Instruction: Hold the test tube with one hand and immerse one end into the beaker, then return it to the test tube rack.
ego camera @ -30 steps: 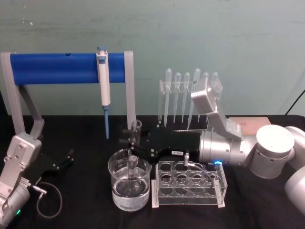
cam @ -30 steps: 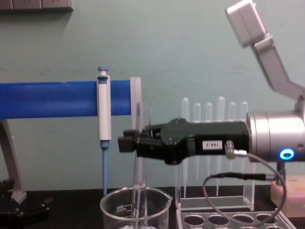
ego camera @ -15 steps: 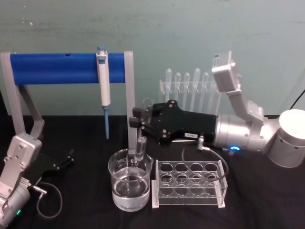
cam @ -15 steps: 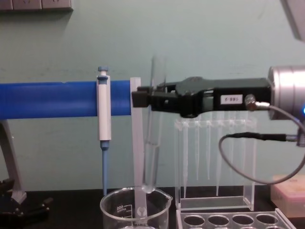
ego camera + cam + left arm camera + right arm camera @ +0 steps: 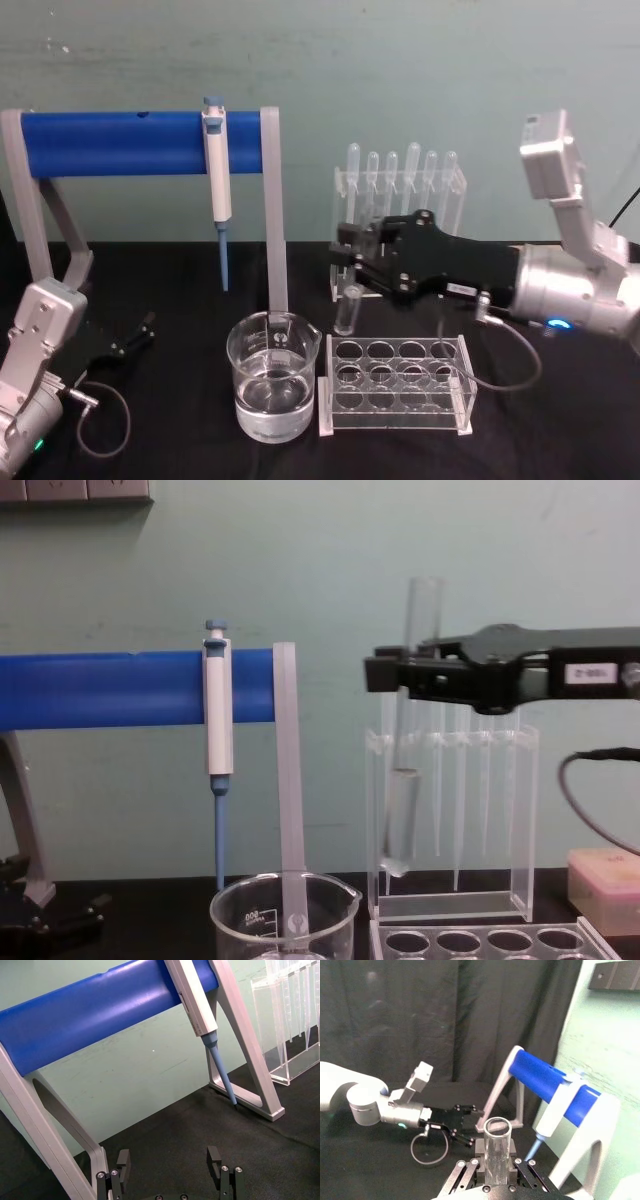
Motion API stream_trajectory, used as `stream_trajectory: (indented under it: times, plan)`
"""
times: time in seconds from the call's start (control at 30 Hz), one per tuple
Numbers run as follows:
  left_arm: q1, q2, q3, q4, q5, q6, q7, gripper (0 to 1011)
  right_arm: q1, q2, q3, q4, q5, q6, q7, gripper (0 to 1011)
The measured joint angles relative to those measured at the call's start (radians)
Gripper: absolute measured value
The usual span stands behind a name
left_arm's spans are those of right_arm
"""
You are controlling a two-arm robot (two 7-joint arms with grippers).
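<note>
Chest view: right tool (image 5: pixel 400 672) clamped on test tube (image 5: pixel 405 810), upright before pipettes (image 5: pixel 460 800), near beaker (image 5: pixel 285 915) and rack (image 5: pixel 480 942); left tool (image 5: pixel 170 1160) spread apart.

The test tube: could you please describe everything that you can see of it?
The test tube is clear glass, with a rounded closed bottom and an open rim on top. It hangs nearly upright, slightly tilted, clamped on its upper part by the right tool. Its bottom is in the air, over the acrylic rack's left end, beside the beaker, touching neither.
</note>
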Motion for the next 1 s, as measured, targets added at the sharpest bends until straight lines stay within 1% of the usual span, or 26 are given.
stream_trajectory:
  times: [0.07,0.1,0.13,0.23,0.37,0.53,0.83,1.0]
  plan:
    - [0.0,0.0,0.0,0.0,0.0,0.0,0.0,1000,-0.017,0.014,0.01,-0.01,0.004,-0.002,-0.007,224]
    - [0.0,0.0,0.0,0.0,0.0,0.0,0.0,1000,-0.035,0.027,0.019,-0.018,0.008,-0.006,-0.014,224]
    - [0.0,0.0,0.0,0.0,0.0,0.0,0.0,1000,-0.035,0.027,0.019,-0.018,0.008,-0.006,-0.014,224]
    - [0.0,0.0,0.0,0.0,0.0,0.0,0.0,1000,-0.079,0.052,0.041,-0.038,0.015,-0.021,-0.031,224]
    - [0.0,0.0,0.0,0.0,0.0,0.0,0.0,1000,-0.115,0.066,0.058,-0.047,0.015,-0.034,-0.042,224]
    - [0.0,0.0,0.0,0.0,0.0,0.0,0.0,1000,-0.141,0.068,0.068,-0.048,0.008,-0.042,-0.049,224]
    - [0.0,0.0,0.0,0.0,0.0,0.0,0.0,1000,-0.154,0.053,0.068,-0.023,-0.023,-0.05,-0.05,224]
    - [0.0,0.0,0.0,0.0,0.0,0.0,0.0,1000,-0.163,0.046,0.069,-0.012,-0.031,-0.058,-0.049,224]
